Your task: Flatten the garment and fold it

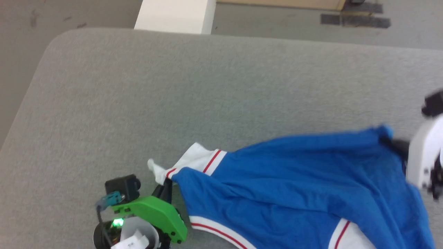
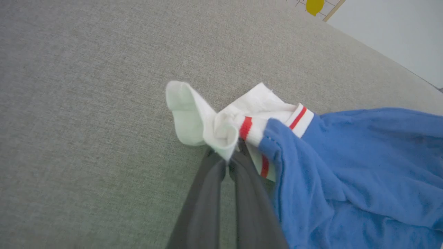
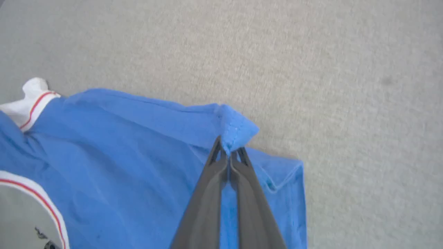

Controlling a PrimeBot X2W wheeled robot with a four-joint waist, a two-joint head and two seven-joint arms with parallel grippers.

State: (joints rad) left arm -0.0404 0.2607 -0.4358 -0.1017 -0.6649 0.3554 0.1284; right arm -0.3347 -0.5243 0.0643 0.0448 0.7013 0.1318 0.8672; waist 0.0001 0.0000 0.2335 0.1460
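Observation:
The bright blue garment [image 1: 297,180] with white, red-striped trim hangs stretched between my two grippers over the grey table. My left gripper [image 1: 165,183] is shut on a white cuff end at the garment's left; in the left wrist view the dark fingers [image 2: 211,193] pinch the white fabric [image 2: 207,124] where it folds over the tips. My right gripper [image 1: 394,145] is shut on a blue corner at the garment's right; in the right wrist view the fingertips [image 3: 228,155] clamp the blue hem corner [image 3: 237,129]. The garment [image 3: 121,155] sags wrinkled below both holds.
The grey felt-covered table [image 1: 173,86] spreads wide to the left and far side, with a rounded far-left corner. Beyond it stand a white post [image 1: 174,15] and grey floor. A white striped hem [image 1: 221,230] lies near the table's front edge.

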